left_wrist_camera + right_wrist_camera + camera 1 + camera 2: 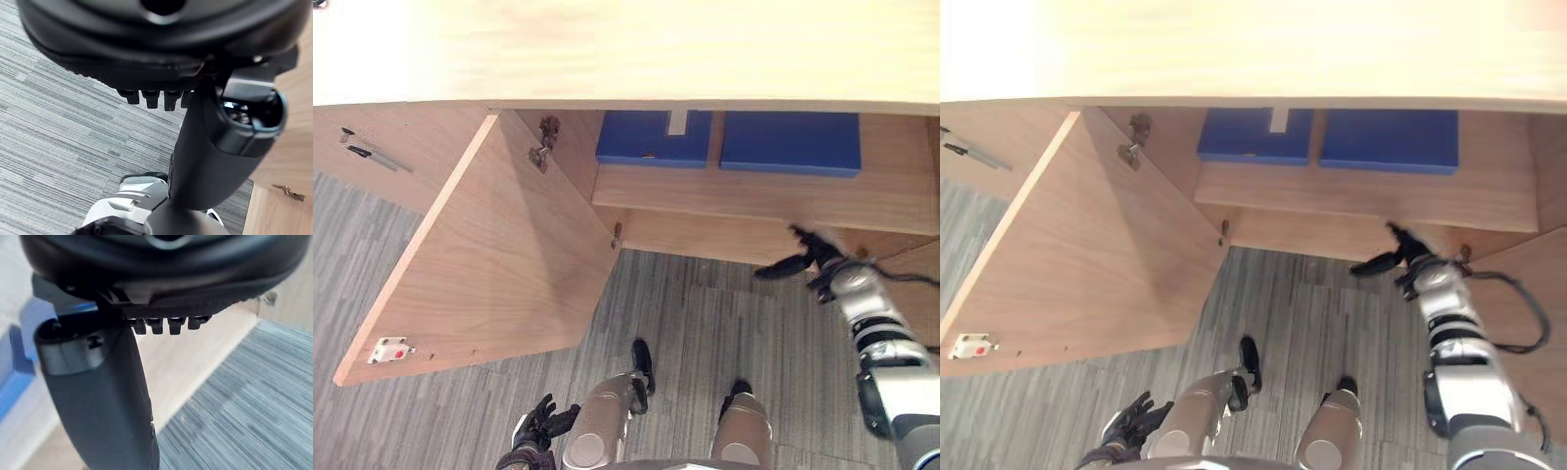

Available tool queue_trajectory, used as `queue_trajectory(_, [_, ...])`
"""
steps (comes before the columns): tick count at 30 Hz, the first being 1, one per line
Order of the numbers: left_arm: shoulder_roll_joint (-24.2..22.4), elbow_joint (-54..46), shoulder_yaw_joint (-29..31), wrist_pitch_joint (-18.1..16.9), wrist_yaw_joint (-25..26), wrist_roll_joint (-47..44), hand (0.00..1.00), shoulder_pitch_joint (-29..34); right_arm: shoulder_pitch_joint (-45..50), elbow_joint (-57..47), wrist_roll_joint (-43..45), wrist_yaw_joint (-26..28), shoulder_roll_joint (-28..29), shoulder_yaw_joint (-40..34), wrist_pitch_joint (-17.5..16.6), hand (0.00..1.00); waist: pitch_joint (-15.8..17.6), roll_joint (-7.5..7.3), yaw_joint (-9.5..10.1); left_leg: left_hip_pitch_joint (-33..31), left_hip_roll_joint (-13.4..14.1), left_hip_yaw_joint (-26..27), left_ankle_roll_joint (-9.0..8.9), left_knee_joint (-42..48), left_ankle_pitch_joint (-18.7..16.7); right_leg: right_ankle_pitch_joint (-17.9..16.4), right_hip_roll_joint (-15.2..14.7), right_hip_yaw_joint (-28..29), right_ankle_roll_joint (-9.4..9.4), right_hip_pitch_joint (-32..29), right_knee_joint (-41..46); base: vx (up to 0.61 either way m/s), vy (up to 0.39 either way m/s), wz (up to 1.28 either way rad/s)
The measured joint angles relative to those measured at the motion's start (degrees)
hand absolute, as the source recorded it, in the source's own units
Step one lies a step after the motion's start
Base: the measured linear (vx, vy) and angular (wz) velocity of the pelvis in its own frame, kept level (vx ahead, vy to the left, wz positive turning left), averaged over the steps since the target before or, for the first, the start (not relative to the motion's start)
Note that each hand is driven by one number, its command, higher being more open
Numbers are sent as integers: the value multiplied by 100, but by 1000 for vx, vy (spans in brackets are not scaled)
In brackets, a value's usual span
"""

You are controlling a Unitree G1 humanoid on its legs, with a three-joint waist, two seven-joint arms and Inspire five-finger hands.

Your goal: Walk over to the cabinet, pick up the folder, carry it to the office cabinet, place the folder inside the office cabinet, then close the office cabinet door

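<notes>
Two blue folders lie flat on the shelf inside the open wooden office cabinet (754, 196): one with a white label (653, 137) and a plain one (790, 142) to its right. My right hand (803, 257) is raised in front of the cabinet's bottom board, below the plain folder, open and holding nothing, its thumb (98, 396) sticking out sideways. Low beside my left leg hangs my left hand (538, 423), relaxed and empty. The right wrist view shows a blue folder (19, 377) past the thumb.
The cabinet's left door (499, 264) swings wide open over the grey carpet (705, 313), with a white catch (389, 350) at its outer corner. A right door (1528, 323) stands partly open beside my right arm. The light cabinet top (626, 49) overhangs the opening.
</notes>
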Motion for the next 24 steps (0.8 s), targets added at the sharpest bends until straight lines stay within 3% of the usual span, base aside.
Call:
queue_trajectory(4, [-10, 125, 140, 15, 7, 203, 100, -31, 546, -9, 7, 62, 578, 130, 18, 100, -20, 2, -23, 75, 175, -21, -42, 95, -12, 212, 201, 36, -14, 123, -179, 0, -53, -21])
queue_trajectory(7, [-34, 351, 398, 13, 78, 441, 100, -169, 1035, -326, 265, -136, 861, 94, 11, 100, -129, -110, -3, 82, 244, -266, -178, 308, -116, 366, 359, 201, -44, 180, -357, -36, -10, -33])
queue_trajectory(9, [-11, 521, 533, 26, 194, 684, 100, -273, 1500, -729, 583, -332, 1100, -128, -54, 100, -229, -177, -22, 208, 308, -295, -125, 286, -203, 511, 453, 285, -52, 286, -605, -57, 37, -44])
queue_trajectory(11, [100, 735, 701, 48, 331, 1090, 100, -237, 2163, -1042, 1324, -548, 1667, -520, -176, 100, -600, -448, -39, 475, 361, 2, -56, -19, -267, 667, 590, 571, -123, 375, -1038, -79, 70, -78])
queue_trajectory(14, [267, 1079, 775, 146, 442, 1627, 100, -193, 2988, -1166, 1904, -679, 2268, -861, -306, 100, -986, -712, -116, 1031, 338, 389, -102, -612, -204, 973, 729, 1017, -324, 593, -1622, -17, 69, -95])
queue_trajectory(17, [407, 1316, 781, 257, 511, 2046, 100, -197, 3665, -1166, 2317, -919, 2837, -1337, -333, 100, -1195, -828, -308, 1469, 332, 733, -161, -1048, -167, 1212, 931, 1533, -602, 683, -2038, 16, 59, -111])
queue_trajectory(21, [374, 1336, 1019, 355, 684, 2019, 100, -296, 4378, -1193, 2751, -1434, 3263, -2009, -341, 100, -1259, -898, -450, 1913, 521, 1535, -204, -1145, -189, 1623, 1220, 2164, -547, 657, -2217, 31, 4, -119])
queue_trajectory(22, [347, 1324, 1030, 346, 706, 1955, 100, -356, 4453, -1211, 2758, -1507, 3296, -2080, -342, 100, -1257, -896, -444, 1973, 588, 1672, -238, -1126, -210, 1712, 1291, 2134, -520, 626, -2187, 25, -96, -130])
queue_trajectory(24, [118, 1188, 1316, 302, 767, 1793, 100, -575, 4677, -1402, 2759, -1703, 3413, -2141, -370, 100, -1272, -847, -555, 2134, 980, 2165, -240, -873, -280, 1932, 1516, 1397, -752, 475, -1991, 8, -148, -123])
